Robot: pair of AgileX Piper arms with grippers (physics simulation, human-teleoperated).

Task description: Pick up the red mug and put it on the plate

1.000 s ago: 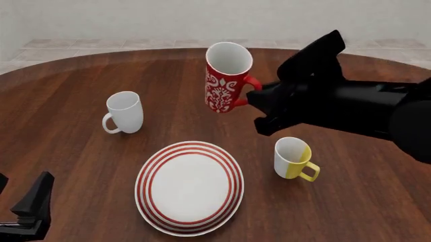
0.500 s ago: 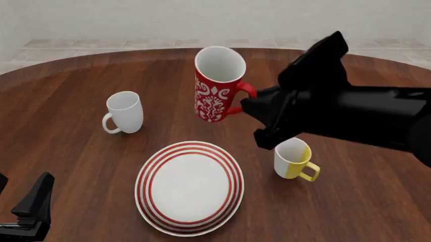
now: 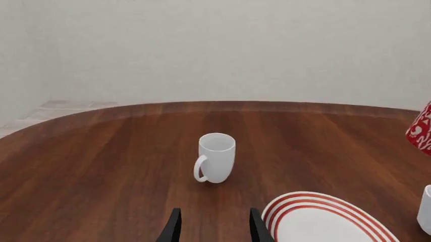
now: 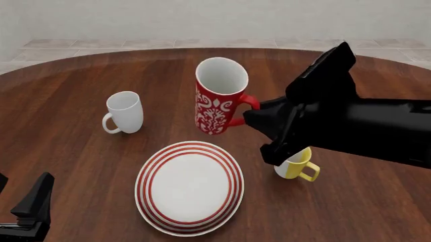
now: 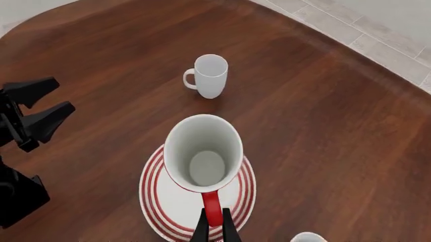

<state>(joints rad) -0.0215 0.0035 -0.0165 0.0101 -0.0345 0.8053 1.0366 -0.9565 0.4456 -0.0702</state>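
Observation:
The red mug (image 4: 219, 98) with its white pattern hangs upright in the air beyond the far rim of the plate (image 4: 190, 187). My right gripper (image 4: 251, 112) is shut on its red handle. From the right wrist view I look down into the mug (image 5: 203, 154), the fingers (image 5: 201, 229) pinch the handle, and the red-ringed plate (image 5: 239, 199) lies below it. My left gripper (image 3: 214, 229) is open and holds nothing, low at the near left of the table (image 4: 30, 206). A piece of the mug (image 3: 421, 128) and the plate (image 3: 323, 222) show in the left wrist view.
A plain white mug (image 4: 124, 112) stands left of the plate, also in the wrist views (image 3: 215, 157) (image 5: 209, 75). A yellow-and-white mug (image 4: 296, 164) stands right of the plate, partly behind my right arm. The round wooden table (image 4: 81, 80) ends at a tiled floor beyond.
My right gripper has carried the red mug nearer and lower, toward the plate's far rim. The left arm has stayed still.

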